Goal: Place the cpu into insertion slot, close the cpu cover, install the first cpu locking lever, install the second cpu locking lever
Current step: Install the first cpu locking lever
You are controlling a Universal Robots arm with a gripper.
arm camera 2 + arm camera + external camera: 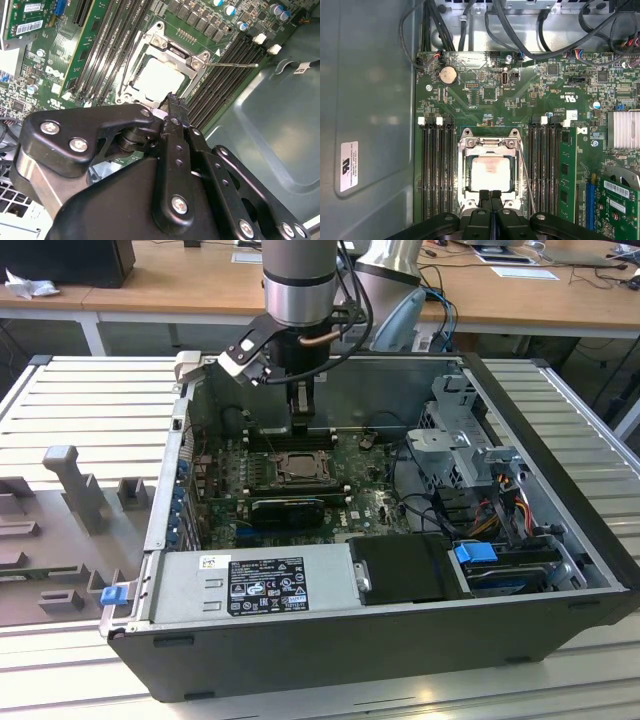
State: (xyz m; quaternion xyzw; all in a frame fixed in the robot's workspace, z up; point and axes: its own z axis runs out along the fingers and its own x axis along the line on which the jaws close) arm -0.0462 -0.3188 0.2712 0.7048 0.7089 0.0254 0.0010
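The cpu point(491, 174) lies in the insertion slot point(466, 202), its pale metal top point(159, 80) showing through the window of the cpu cover point(490, 145). The cover lies flat over the chip. A thin wire lever point(526, 172) runs along one side of the socket, and its free end point(235, 64) sticks out over the memory slots. My gripper point(490, 194) is shut, its black fingertips point(173, 102) pressed together at the socket's edge with nothing between them. In the exterior view the gripper point(300, 426) hangs just above the socket point(297, 468).
Long black memory slots point(437, 170) flank the socket on both sides. A memory module stands in front of the socket in the exterior view. The case wall point(365, 115) stands close by, and cables point(510, 30) run above the board. A drive cage point(465, 440) stands at the exterior view's right.
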